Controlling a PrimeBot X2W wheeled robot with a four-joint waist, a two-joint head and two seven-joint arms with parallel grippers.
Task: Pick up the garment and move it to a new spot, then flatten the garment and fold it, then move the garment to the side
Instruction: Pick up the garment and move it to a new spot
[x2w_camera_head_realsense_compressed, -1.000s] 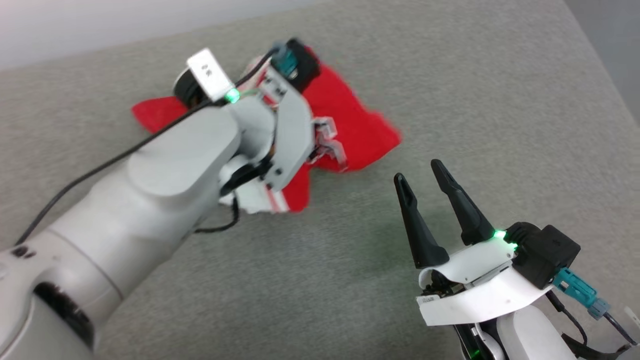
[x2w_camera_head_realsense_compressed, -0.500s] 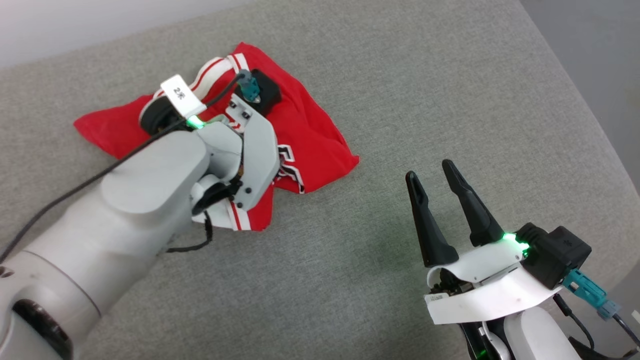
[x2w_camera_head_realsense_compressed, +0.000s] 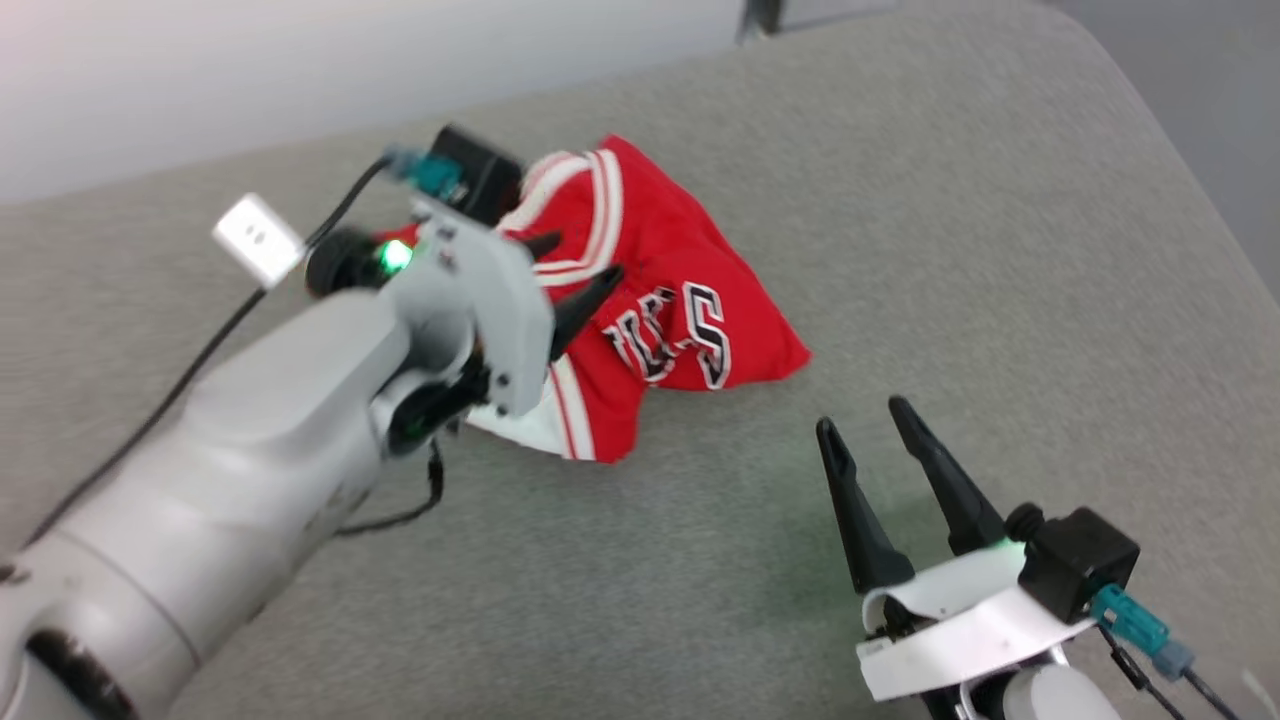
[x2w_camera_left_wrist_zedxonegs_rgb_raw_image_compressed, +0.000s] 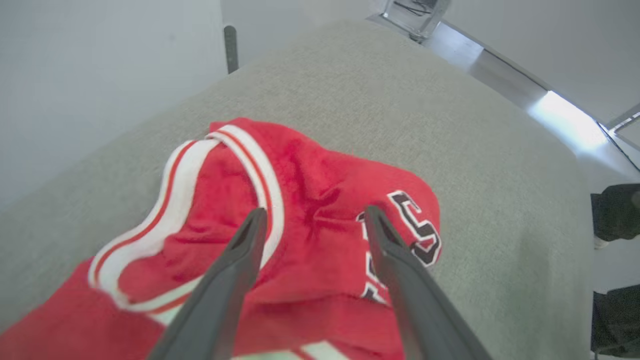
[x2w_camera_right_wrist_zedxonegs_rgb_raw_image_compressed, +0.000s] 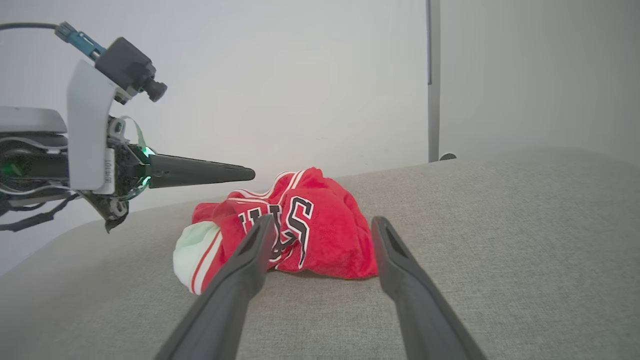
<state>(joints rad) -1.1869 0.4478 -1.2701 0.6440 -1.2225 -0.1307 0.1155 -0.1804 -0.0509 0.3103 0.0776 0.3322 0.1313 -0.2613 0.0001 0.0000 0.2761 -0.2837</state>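
**Left tool up off the garment; heap dropped, flattening not begun**

Half a second back my left tool (x2w_camera_head_realsense_compressed: 578, 260) was nearly closed over the garment (x2w_camera_head_realsense_compressed: 700, 230). In the head view it has now come up, fingers parted and gripping nothing, at the heap's 9 o'clock edge. My right tool (x2w_camera_head_realsense_compressed: 862, 420) sits spread and empty, well apart, with the garment at its 11 o'clock. I judge the move to a new spot done. Flattening, folding and the shift aside are all left.

From the left wrist, soft napped red jersey lies crumpled in rounded folds under my fingers. The striped trim (x2w_camera_left_wrist_zedxonegs_rgb_raw_image_compressed: 172, 200) loops round at 10 o'clock.

From the right wrist, the garment is a low mound on the grey woven worktop (x2w_camera_right_wrist_zedxonegs_rgb_raw_image_compressed: 500, 225). Its black, white-edged lettering (x2w_camera_right_wrist_zedxonegs_rgb_raw_image_compressed: 295, 225) faces me, and a white sleeve (x2w_camera_right_wrist_zedxonegs_rgb_raw_image_compressed: 192, 252) bulges at its 8 o'clock.
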